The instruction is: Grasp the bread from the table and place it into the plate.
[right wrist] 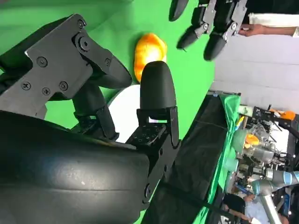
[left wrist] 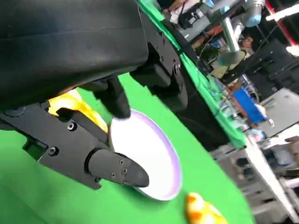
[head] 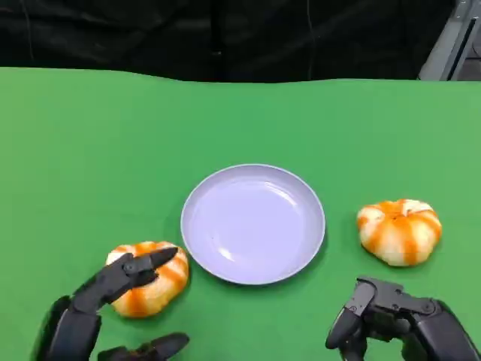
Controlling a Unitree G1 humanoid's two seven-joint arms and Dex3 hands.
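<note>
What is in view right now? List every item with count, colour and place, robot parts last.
Bread: two, white with orange stripes; one left of the plate under the left hand's fingers, one right of the plate lying free.
Plate: one, pale lilac, middle of the table, nothing in it.
Table: one, green cover.
Left hand: one, black, fingers spread over the left bread, not closed on it.
Right hand: one, black, near edge below the right bread, holding nothing.

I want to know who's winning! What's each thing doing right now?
Plate: on the table, nothing in it.
Left bread: on the table, left hand's fingers spread over it, not lifted.
Right bread: on the table, untouched.
Left hand: open.
Right hand: shut, short of the right bread.
</note>
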